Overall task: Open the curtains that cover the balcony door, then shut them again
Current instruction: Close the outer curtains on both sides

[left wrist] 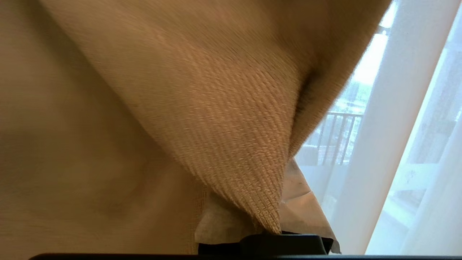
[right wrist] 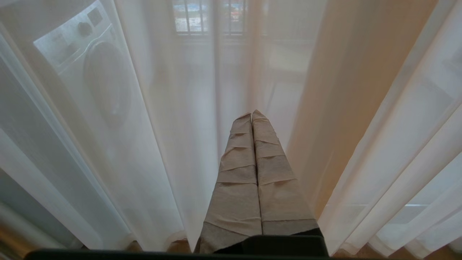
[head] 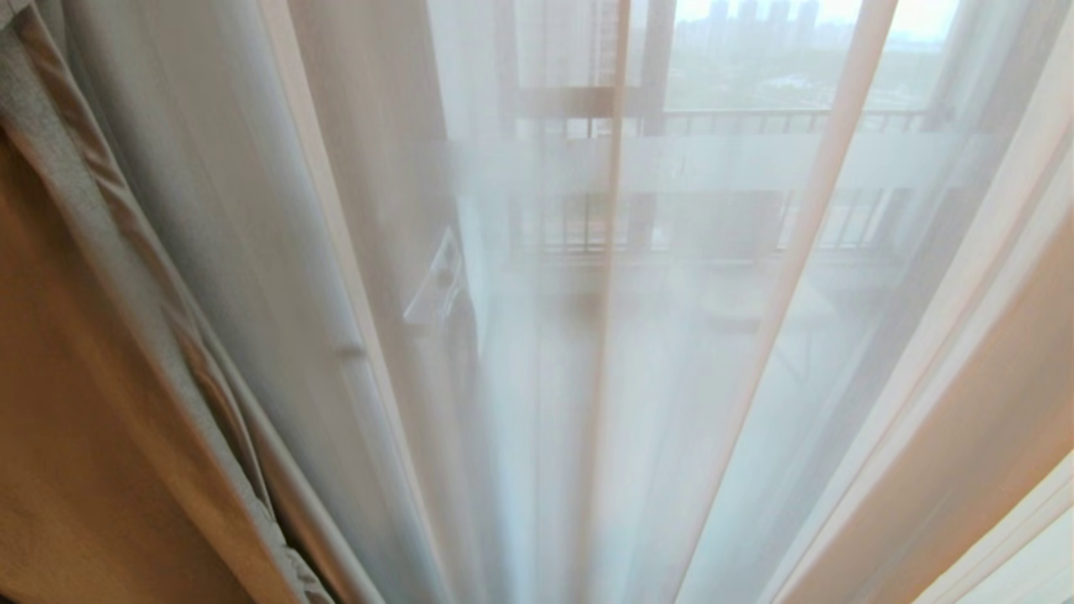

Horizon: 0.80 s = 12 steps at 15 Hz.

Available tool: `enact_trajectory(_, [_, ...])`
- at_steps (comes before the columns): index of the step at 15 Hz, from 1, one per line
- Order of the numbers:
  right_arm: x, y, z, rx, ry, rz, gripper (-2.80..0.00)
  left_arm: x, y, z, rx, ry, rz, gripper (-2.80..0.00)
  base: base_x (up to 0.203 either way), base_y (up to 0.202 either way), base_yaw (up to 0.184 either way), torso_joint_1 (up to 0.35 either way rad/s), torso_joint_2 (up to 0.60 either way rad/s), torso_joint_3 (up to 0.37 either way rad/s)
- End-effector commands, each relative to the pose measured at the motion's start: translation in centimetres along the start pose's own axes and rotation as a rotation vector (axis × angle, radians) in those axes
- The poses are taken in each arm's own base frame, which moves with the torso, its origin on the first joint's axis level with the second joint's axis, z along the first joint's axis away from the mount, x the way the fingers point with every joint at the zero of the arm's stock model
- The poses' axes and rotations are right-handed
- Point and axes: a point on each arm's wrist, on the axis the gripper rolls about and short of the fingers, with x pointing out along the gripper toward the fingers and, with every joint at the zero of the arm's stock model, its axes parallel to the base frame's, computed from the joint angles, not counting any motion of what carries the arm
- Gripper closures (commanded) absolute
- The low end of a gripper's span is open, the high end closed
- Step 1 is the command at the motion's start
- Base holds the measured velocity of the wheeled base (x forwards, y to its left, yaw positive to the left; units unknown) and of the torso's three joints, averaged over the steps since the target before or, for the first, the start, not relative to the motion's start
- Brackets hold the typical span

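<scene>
The curtains fill every view. A thick woven beige drape (head: 75, 377) hangs at the left of the head view, and thin white sheers (head: 587, 335) cover the rest. Through the sheers the balcony door (head: 656, 75) shows its dark frame and a frosted white band. My left gripper (left wrist: 269, 231) is shut on a pinched fold of the thick drape (left wrist: 216, 119), which bunches to a point between the taped fingers (left wrist: 306, 213). My right gripper (right wrist: 251, 115) is shut on nothing, just in front of the sheers (right wrist: 162, 144). Neither arm shows in the head view.
A washing machine (right wrist: 90, 68) stands behind the sheers in the right wrist view. A black-barred balcony railing (head: 755, 122) runs beyond the glass. The sheers' hem (right wrist: 361, 245) hangs close to the floor.
</scene>
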Motion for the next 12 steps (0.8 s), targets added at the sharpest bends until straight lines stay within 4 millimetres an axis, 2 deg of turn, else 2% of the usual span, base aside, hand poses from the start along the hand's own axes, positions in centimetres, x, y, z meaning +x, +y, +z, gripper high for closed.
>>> enact_trajectory(1, [0.0,0.0,0.0,-0.001,0.002,0.001,0.00,0.1,0.1,-0.1,-0.002,0.002,-0.004,0.00,0.000,0.000,0.000,0.000,0.00,0.000])
enact_trajectory(4, [0.0,0.0,0.0,0.001,0.002,-0.001,0.00,0.4,0.3,-0.4,-0.006,0.010,-0.004,0.00,0.000,0.000,0.000,0.000,0.00,0.000])
enact_trajectory(5, [0.0,0.0,0.0,-0.001,0.002,0.000,0.00,0.4,0.4,-0.5,-0.008,0.013,-0.002,-2.80,0.000,0.000,0.000,0.000,0.00,0.000])
enact_trajectory(10, [0.0,0.0,0.0,-0.001,0.002,0.001,0.00,0.5,0.6,-1.0,-0.017,0.026,0.005,-2.80,0.000,0.000,0.000,0.000,0.00,0.000])
enact_trajectory(12, [0.0,0.0,0.0,-0.001,0.001,0.001,0.00,-0.4,0.4,-1.3,-0.026,0.041,0.009,-2.80,0.000,0.000,0.000,0.000,0.00,0.000])
